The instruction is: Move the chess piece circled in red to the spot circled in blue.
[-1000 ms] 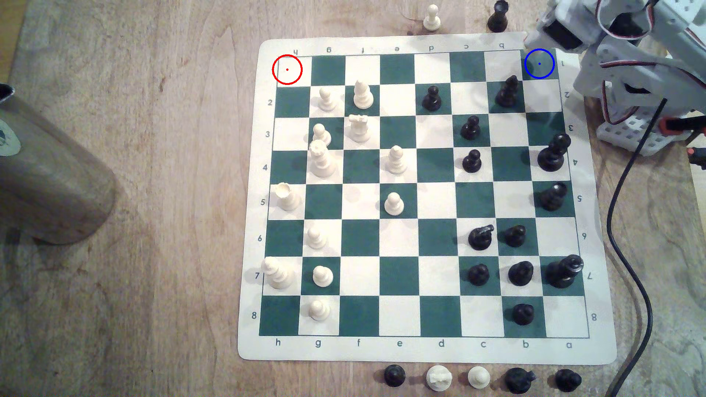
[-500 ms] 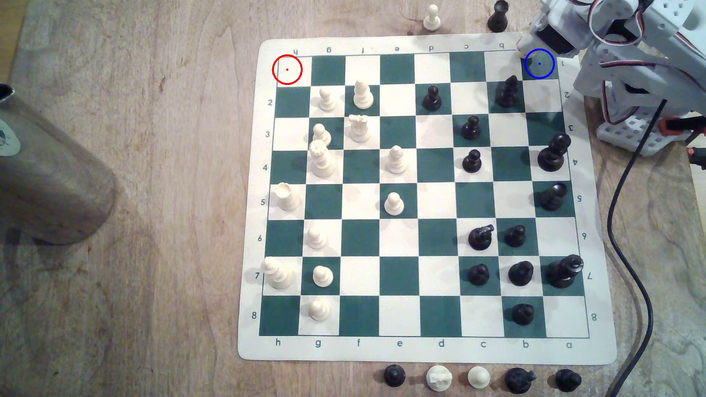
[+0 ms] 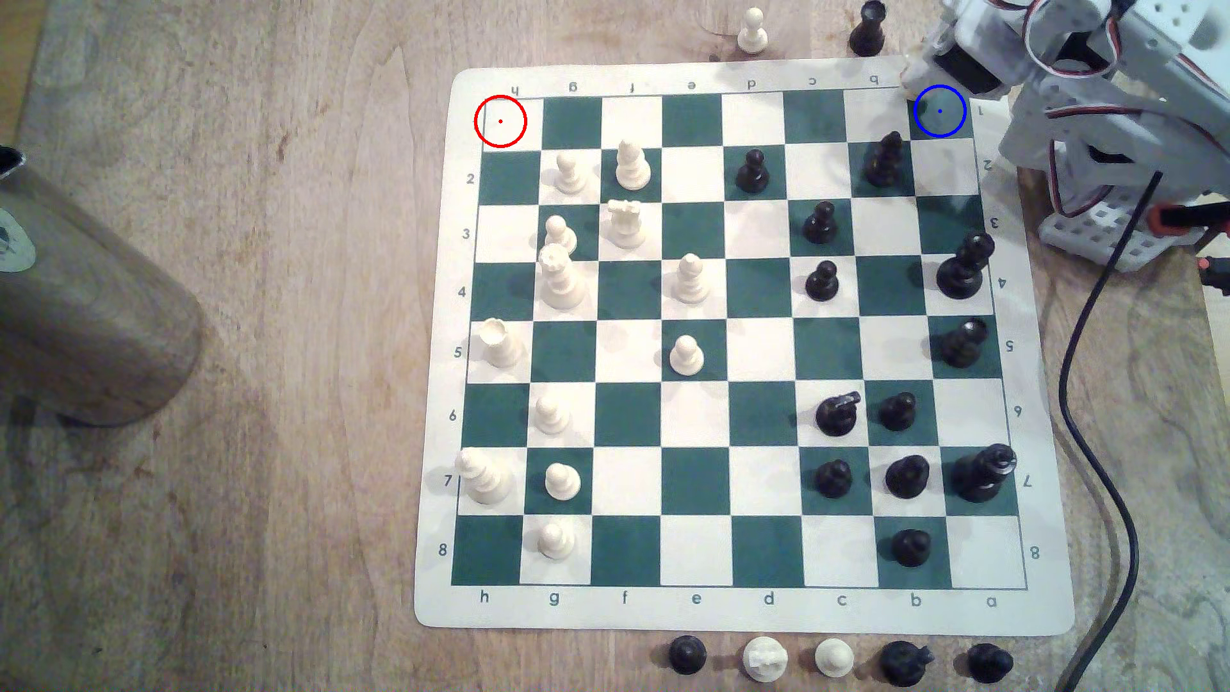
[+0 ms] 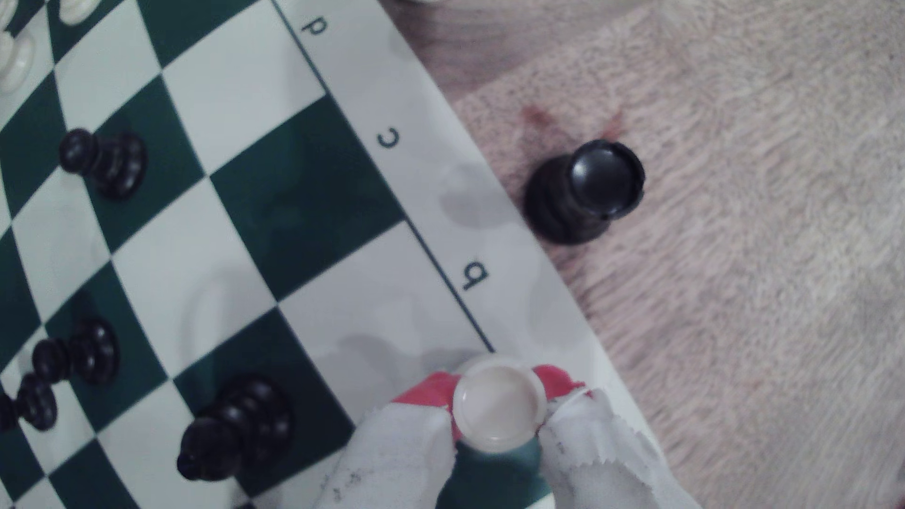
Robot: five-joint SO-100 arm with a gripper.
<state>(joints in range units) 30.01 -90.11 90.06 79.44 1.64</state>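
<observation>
The chess piece, pinched in the hand, hangs at the far corner beside the spot, so the arm should centre it there, lower straight, and clear the black piece 1 square nearer.

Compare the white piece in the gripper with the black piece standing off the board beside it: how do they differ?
The white piece is cream; the black piece is black. The white piece is clamped between the gripper's padded fingers at the board's corner; the black piece stands free on the wooden table, just past the mat's edge. Both are upright with round, rimmed tops.
</observation>
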